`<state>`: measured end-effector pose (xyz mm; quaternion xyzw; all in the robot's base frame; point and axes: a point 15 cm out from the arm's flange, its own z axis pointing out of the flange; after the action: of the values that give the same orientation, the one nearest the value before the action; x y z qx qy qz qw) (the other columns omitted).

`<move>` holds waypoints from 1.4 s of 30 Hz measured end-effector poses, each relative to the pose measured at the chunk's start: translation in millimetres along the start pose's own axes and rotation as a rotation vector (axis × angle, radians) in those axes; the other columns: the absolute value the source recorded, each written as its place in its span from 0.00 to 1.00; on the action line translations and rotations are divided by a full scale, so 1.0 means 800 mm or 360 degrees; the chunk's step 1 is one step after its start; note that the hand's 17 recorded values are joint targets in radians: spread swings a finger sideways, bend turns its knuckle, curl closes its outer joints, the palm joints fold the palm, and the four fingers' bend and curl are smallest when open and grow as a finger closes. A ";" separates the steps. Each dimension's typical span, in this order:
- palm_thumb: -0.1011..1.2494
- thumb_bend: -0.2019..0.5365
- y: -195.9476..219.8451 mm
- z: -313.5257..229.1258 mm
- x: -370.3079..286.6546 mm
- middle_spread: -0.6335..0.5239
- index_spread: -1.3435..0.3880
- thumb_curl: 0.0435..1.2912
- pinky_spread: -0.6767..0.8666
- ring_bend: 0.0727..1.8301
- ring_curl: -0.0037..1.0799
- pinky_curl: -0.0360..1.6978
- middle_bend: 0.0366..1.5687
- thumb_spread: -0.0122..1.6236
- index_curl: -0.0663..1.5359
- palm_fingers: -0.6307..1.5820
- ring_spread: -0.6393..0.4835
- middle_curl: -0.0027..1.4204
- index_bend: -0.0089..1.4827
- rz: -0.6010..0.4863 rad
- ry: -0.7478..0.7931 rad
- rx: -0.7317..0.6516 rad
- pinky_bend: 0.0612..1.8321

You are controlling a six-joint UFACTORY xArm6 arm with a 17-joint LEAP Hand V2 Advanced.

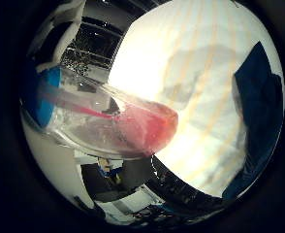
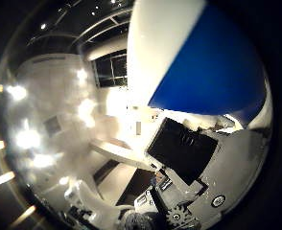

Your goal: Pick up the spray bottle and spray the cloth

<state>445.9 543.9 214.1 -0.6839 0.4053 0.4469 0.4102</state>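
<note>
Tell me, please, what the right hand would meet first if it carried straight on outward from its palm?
Probably the spray bottle, lying close across the palm; beyond it is the striped cloth, though depth is unclear.

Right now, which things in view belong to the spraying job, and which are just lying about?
Job:
- bottle, clear with red liquid, close to the palm
- striped cloth on the table
- hand

Just there:
- table, light-coloured, under the cloth
- room behind, with dark windows
</note>
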 end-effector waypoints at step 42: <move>0.78 0.23 0.076 0.030 0.050 0.51 0.64 0.47 0.28 0.72 0.51 0.66 0.81 0.60 0.53 0.78 0.43 0.40 0.52 0.0066 -0.0094 -0.0219 0.51</move>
<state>394.0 538.5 157.6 -0.6884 0.3755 0.5022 0.3647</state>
